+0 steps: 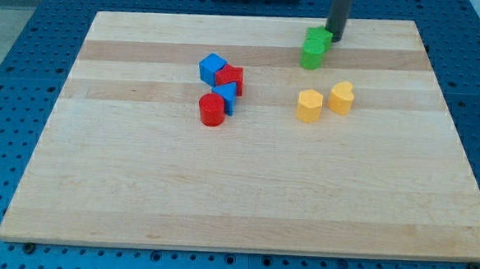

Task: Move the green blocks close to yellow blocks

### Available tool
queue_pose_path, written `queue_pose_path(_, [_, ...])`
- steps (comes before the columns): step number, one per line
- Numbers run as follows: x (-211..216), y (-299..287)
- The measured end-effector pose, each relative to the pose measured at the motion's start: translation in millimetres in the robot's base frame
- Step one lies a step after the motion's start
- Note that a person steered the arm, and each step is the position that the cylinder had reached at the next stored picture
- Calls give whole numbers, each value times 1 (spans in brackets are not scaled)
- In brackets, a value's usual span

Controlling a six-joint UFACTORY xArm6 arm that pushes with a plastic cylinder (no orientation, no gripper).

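Two green blocks touch each other near the view's top, one (312,54) just below and left of the other (318,36). My tip (335,39) rests against the right side of the upper green block. Two yellow blocks sit below them: a hexagonal one (309,105) and a heart-like one (341,98) to its right. The lower green block is about a block's width above the hexagonal yellow one.
A cluster of two blue blocks (213,68) (225,97) and two red blocks (231,80) (212,110) lies to the left of the yellow ones. The wooden board (245,192) lies on a blue perforated table.
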State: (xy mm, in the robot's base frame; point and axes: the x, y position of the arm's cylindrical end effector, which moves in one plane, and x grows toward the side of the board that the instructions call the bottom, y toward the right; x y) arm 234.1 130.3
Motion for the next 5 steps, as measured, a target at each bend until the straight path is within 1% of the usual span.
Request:
queue_pose_path(1, [-18,-8])
queue_pose_path(2, [6,-50])
queue_pose_path(3, [55,-52])
queue_pose_path(4, [58,-60])
queue_pose_path(5, [37,-43])
